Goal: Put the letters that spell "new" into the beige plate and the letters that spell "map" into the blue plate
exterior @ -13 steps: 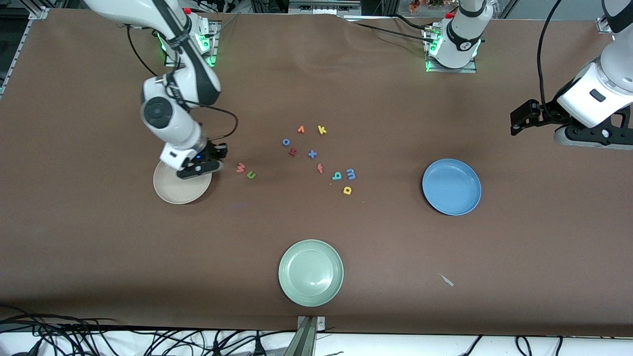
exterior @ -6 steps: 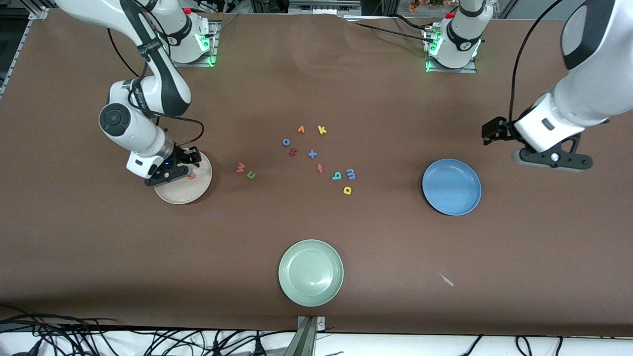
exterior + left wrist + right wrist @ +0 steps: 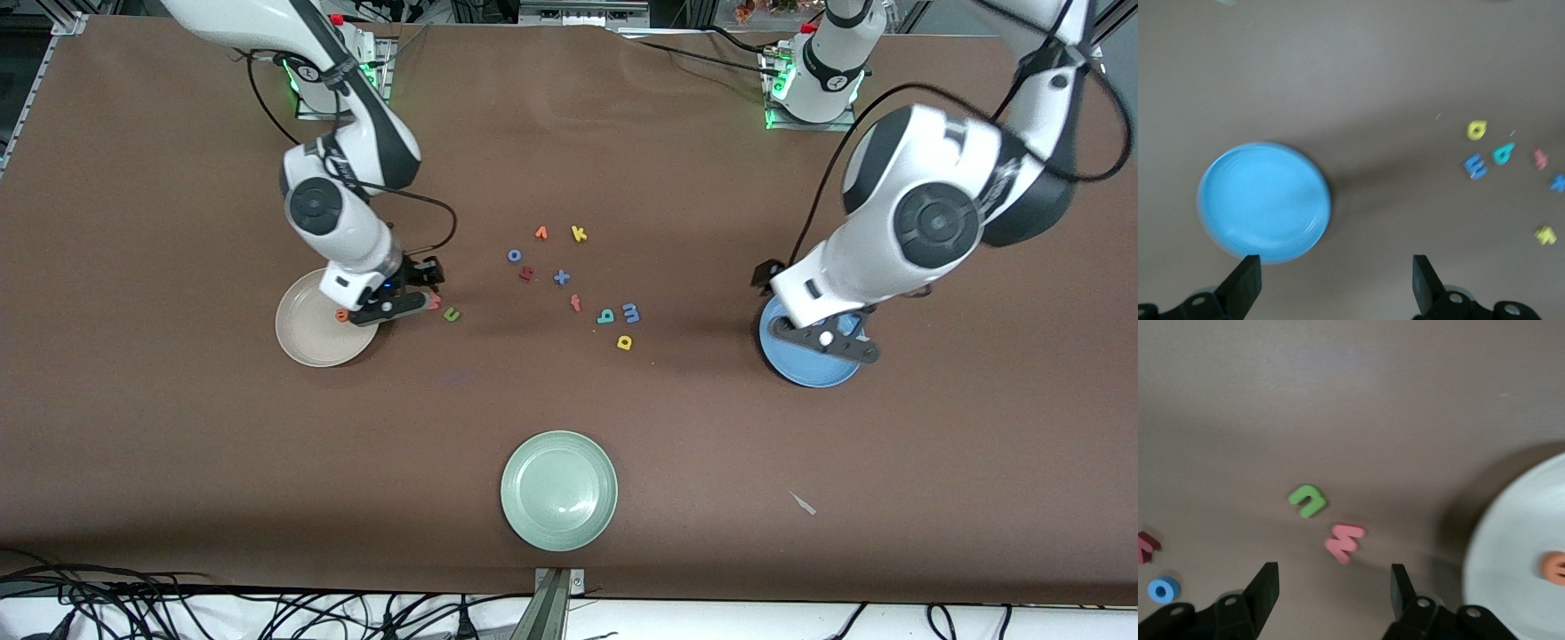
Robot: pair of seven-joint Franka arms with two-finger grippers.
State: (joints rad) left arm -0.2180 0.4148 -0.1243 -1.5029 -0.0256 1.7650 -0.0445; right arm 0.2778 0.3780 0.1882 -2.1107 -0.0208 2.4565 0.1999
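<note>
so far only the orange e (image 3: 342, 315) sits in the beige plate (image 3: 307, 342), mid-left of the frame. right gripper (image 3: 418, 292) hangs over the pink w (image 3: 1345, 542) and green n (image 3: 452, 314), jaws spread, empty. blue m (image 3: 630, 311), teal p (image 3: 605, 316), yellow a (image 3: 624, 342) wait mid-bench. left gripper (image 3: 1335, 283), jaws wide, is over the empty blue plate (image 3: 813, 369).

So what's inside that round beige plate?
One small orange foam letter e lies in the round beige plate. The right pincer hangs over the plate's edge, hiding a bit of it.
</note>
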